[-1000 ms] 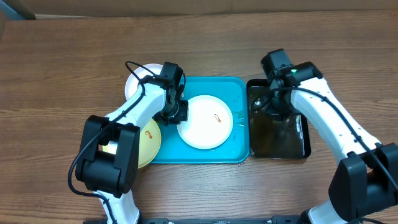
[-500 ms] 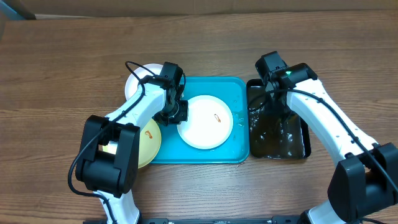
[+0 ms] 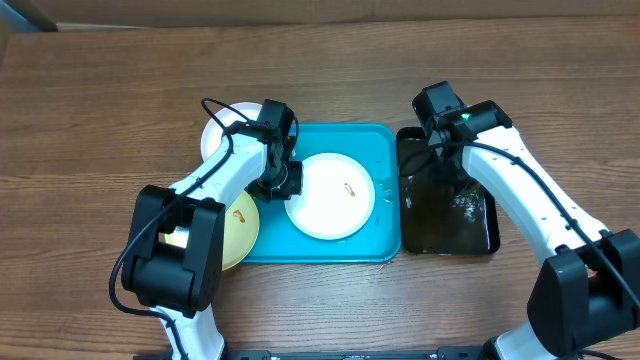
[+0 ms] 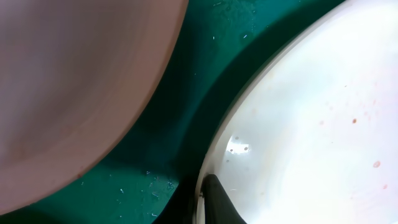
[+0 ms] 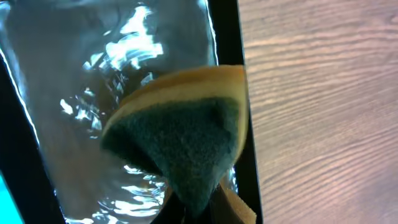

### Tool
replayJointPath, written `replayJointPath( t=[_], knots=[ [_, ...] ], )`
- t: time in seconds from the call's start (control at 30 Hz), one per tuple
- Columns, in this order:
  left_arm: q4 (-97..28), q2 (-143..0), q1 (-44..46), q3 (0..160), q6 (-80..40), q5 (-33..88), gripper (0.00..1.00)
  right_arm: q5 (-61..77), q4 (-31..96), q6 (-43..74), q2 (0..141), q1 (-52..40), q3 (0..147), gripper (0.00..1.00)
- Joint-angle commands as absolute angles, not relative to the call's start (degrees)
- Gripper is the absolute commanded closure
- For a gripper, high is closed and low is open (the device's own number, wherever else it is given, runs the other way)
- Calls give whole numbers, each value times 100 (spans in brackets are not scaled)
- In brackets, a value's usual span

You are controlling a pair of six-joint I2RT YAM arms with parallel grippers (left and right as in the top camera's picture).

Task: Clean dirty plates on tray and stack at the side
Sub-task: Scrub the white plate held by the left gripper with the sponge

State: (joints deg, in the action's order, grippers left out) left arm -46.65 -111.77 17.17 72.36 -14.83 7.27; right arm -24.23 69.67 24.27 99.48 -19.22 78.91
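A white plate (image 3: 330, 195) with a small orange-red smear lies in the turquoise tray (image 3: 377, 140). My left gripper (image 3: 283, 180) is shut on that plate's left rim; in the left wrist view one dark finger (image 4: 217, 199) lies on the white plate (image 4: 311, 124) over the tray's floor (image 4: 155, 162). A second white plate (image 3: 218, 132) sits behind the left arm, off the tray. A pale yellow-green plate (image 3: 240, 225) with a smear lies at the tray's left edge. My right gripper (image 3: 440, 165) is shut on a yellow-and-green sponge (image 5: 186, 137) over the black tray's water.
A smaller black tray (image 3: 490, 235) holding rippling water (image 5: 93, 93) stands right of the turquoise tray. Brown wooden tabletop (image 3: 100, 100) surrounds everything. A cardboard edge runs along the back.
The right gripper has shifted slightly right over the black tray, and the water's surface has rippled. The left arm and the plates have not moved.
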Motion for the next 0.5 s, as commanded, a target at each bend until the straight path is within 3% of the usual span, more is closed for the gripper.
replayJointPath(
  t=[0.0, 0.07, 0.13, 0.2, 0.3, 0.37, 0.4, 0.47],
  knots=[
    [-4665, -11347, 1745, 7059, -1483, 582, 94, -1874, 6766, 2764, 9848, -1872, 7937, 96],
    [-4663, -11347, 1745, 7059, -1483, 582, 94, -1747, 6646, 1918, 9848, -1894, 7937, 96],
    [-4665, -11347, 1745, 7059, -1481, 582, 94, -2257, 6740, 2235, 9848, -1868, 7937, 96],
    [-4665, -11347, 1745, 7059, -1483, 582, 94, -1717, 6624, 2615, 9848, -1806, 7931, 96],
    [-4663, -11347, 1745, 7059, -1481, 582, 93, -1518, 6589, 1688, 9845, -1798, 7922, 96],
    [-4665, -11347, 1745, 7059, -1481, 582, 93, -2021, 6748, 2622, 9845, -1726, 7918, 96],
    [-4668, -11347, 1745, 7059, -1483, 585, 93, -1710, 6674, 2919, 9848, -1682, 7905, 96],
    [-4665, -11347, 1745, 7059, -1483, 600, 93, -845, 6438, 2069, 9848, -1669, 7891, 96]
  ],
)
